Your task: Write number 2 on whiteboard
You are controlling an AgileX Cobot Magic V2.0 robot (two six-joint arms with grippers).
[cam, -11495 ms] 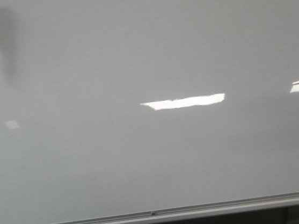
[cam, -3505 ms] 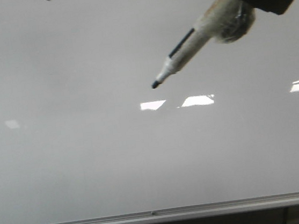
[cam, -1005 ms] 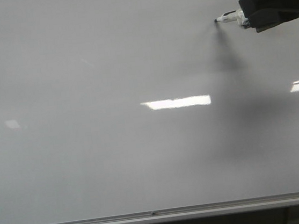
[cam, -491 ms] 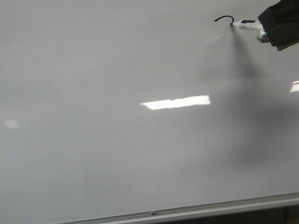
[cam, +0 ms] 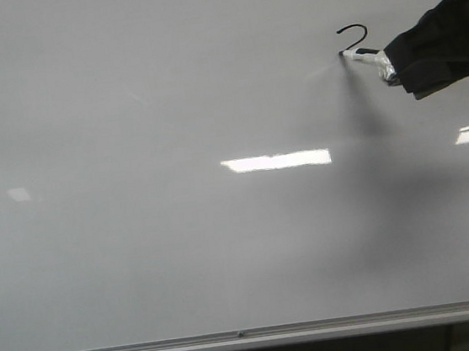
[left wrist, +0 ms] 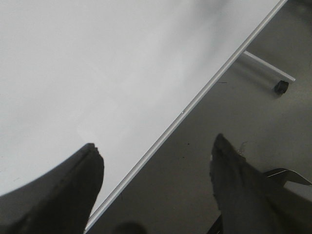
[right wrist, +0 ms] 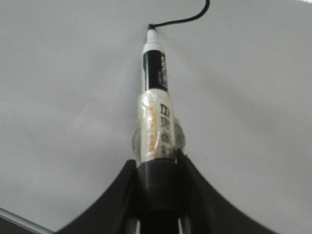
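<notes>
From the front, my right hand (cam: 391, 63) holds the marker (cam: 367, 56) with its tip on the whiteboard (cam: 184, 249), far right and high up. The number 2 (cam: 353, 36) is half done: a thin black hook and its slant down to the tip. As I judge it, the base stroke comes next, so I should keep light, even pressure and run flat to the right. The board is glossy pale grey with glare bars and a silver rail (cam: 236, 340) along its lower edge.

In the left wrist view, my left hand (left wrist: 156, 165) is spread wide and holds nothing.

In the right wrist view, the hand's dark fingers (right wrist: 122, 195) clamp the tape-wrapped round barrel, its felt tip touching the line.
</notes>
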